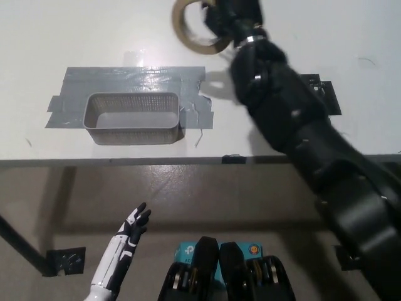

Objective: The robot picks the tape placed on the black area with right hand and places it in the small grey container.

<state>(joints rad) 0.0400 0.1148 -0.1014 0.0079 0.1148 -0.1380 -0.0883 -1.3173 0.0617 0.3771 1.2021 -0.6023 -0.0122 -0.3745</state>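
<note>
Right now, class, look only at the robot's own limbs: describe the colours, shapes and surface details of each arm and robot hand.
The right arm is black, bulky and built of rounded segments with a glossy sheen; a pale metallic ring marks the wrist behind the black right robot hand. The left robot hand has dark fingers, and its slim forearm is white with black patches.

one head camera looks steeply down on the white table (pixel 75 37).

R hand (pixel 230 19) holds tape (pixel 191 26) above table, beyond grey container (pixel 133 118); L hand (pixel 134 226) idle, fingers apart.
</note>
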